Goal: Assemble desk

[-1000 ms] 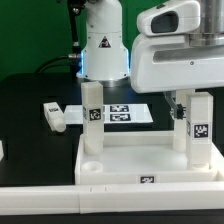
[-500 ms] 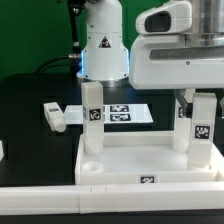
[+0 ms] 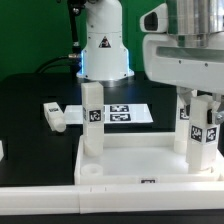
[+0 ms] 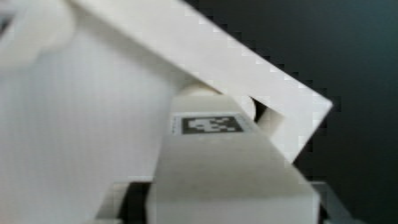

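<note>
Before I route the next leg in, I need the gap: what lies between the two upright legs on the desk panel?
In the exterior view, only the bare panel floor lies between the left leg and the right leg; the marker board sits behind.

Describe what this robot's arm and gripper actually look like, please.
The arm is glossy white with rounded, bulky casings, and a dark emblem sits on its base segment. A blue glow shows at the lower edge of that segment. A boxy white and light-grey head at the exterior view's right carries the gripper; its fingers are mostly hidden. Dark cables hang behind the arm.
</note>
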Motion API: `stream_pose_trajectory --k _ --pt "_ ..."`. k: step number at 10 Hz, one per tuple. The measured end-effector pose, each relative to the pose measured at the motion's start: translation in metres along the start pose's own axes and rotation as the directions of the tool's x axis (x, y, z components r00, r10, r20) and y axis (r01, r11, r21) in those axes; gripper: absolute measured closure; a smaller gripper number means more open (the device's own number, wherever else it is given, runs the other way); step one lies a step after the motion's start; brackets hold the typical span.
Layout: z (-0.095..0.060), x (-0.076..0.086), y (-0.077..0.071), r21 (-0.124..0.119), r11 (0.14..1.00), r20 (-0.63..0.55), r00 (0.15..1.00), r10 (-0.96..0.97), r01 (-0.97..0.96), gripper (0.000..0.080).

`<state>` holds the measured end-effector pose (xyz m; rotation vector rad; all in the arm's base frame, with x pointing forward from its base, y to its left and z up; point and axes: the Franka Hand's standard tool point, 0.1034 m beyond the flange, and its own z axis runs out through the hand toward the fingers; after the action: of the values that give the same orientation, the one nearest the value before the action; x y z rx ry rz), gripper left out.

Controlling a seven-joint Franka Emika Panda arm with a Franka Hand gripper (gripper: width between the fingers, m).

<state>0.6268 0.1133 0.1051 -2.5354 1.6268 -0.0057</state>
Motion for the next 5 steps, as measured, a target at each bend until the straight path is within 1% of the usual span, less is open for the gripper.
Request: stream_pose_trajectory --k 1,2,3,4,5 --pt "0.0003 0.0020 -0.0066 0.047 0.983 0.023 0.984 0.178 -0.179 0.0514" --pt "0.0003 0.0047 -0.0056 0.061 0.960 0.046 0.961 0.272 -0.274 0.0514" --pt "0.0004 0.0040 -0.0058 0.061 0.958 0.048 0.959 0.278 -0.281 0.0514" --pt "0.0006 0.0037 -0.0056 0.061 0.980 0.041 0.981 0.187 -0.190 0.0514" --pt "-0.0016 0.0030 -0.0086 0.067 0.997 0.026 0.999 0.020 -0.022 0.0286"
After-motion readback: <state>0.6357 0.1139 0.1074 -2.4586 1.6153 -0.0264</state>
